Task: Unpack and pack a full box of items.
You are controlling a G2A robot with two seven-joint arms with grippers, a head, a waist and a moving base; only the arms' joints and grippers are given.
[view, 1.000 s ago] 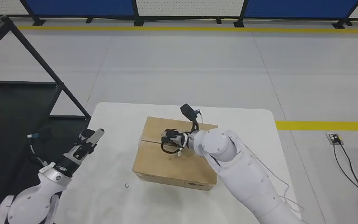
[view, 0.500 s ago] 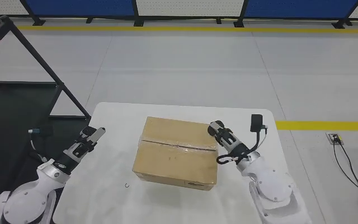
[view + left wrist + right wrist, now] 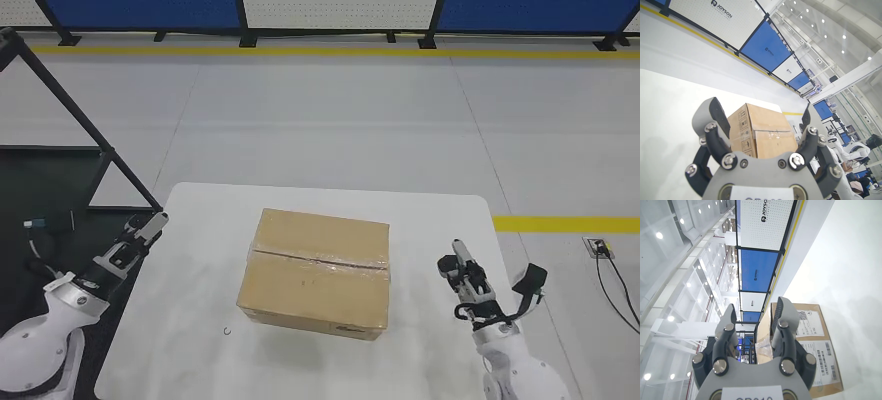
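A closed brown cardboard box (image 3: 315,272), taped along its top seam, sits in the middle of the white table (image 3: 200,300). My left gripper (image 3: 152,224) hovers at the table's left edge, well apart from the box, open and empty. My right gripper (image 3: 455,256) is near the table's right side, clear of the box, also open and empty. In the left wrist view the box (image 3: 761,130) stands beyond the open left gripper (image 3: 761,111). The right wrist view shows the box (image 3: 810,340) with its shipping labels past the open right gripper (image 3: 756,310).
A small dark ring-like item (image 3: 229,332) lies on the table near the box's front left corner. A black metal frame (image 3: 70,110) stands off the table's left side. Bare tabletop surrounds the box.
My right arm has pulled back from over the box top to the table's right side. My left gripper has drawn slightly away to the left.
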